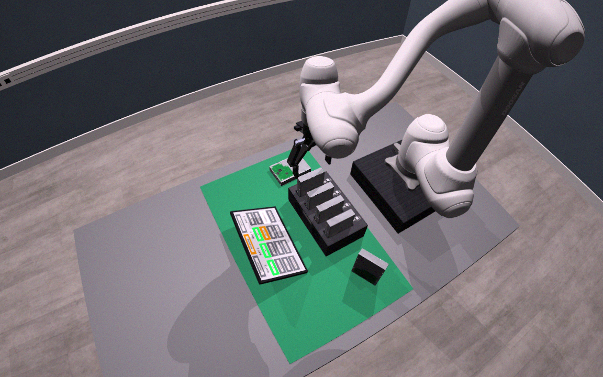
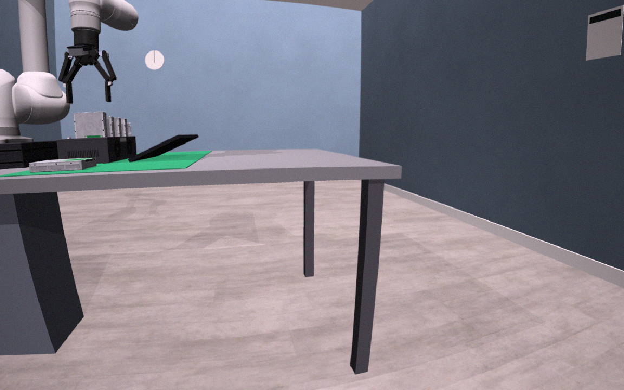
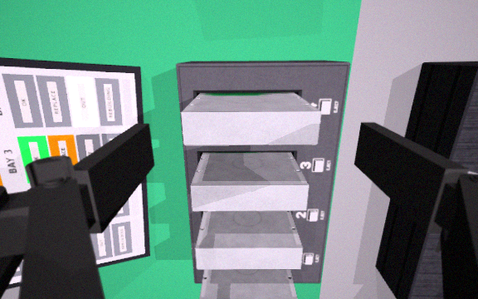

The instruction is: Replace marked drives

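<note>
My claw (image 1: 312,166) (image 2: 89,102) (image 3: 254,144) is spread wide with nothing in it, over the dock (image 1: 327,243) (image 2: 83,149) (image 3: 260,79), where the bay 4 drive (image 1: 310,181) (image 2: 90,124) (image 3: 251,128) stands taller than its neighbours, and the screen (image 1: 268,244) (image 2: 163,147) (image 3: 79,100) lights OUT for that bay. I judge the step is drawing this one, so I want my fingers centred on its two narrow ends and brought straight down, clear of the bay 3 drive (image 1: 320,196) (image 3: 250,197) just beside it. Then it's a gentle squeeze and a plumb lift, no tilt, so the dock doesn't rock and bay 3 stays seated!
</note>
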`<state>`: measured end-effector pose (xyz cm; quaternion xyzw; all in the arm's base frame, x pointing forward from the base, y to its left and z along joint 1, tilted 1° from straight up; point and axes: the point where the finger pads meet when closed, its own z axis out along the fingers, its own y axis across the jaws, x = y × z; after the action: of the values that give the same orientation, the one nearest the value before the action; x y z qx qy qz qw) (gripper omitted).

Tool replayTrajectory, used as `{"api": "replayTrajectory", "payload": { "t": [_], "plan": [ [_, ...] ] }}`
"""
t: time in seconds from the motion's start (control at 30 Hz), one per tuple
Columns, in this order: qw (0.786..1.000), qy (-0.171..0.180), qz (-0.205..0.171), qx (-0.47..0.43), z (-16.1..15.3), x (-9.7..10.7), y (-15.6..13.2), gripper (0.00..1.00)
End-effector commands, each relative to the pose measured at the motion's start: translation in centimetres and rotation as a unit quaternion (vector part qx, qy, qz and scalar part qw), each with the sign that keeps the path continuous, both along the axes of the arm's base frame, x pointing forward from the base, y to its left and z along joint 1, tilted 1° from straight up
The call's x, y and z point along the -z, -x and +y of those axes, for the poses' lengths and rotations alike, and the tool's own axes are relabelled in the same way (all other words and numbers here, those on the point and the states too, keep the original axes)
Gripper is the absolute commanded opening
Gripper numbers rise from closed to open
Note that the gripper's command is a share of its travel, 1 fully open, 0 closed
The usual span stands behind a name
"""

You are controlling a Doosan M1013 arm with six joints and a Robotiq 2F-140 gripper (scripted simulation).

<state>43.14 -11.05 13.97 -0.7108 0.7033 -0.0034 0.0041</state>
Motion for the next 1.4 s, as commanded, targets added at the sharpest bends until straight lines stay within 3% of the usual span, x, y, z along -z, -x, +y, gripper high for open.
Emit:
{"api": "replayTrajectory", "payload": {
  "t": [0.0, 1.37],
  "plan": [
    [1.0, 0.0, -0.001, 0.0, 0.0, 0.14, -0.06, 0.89],
    [1.0, 0.0, -0.001, 0.0, 0.01, 0.94, -0.07, 0.89]
  ]
}}
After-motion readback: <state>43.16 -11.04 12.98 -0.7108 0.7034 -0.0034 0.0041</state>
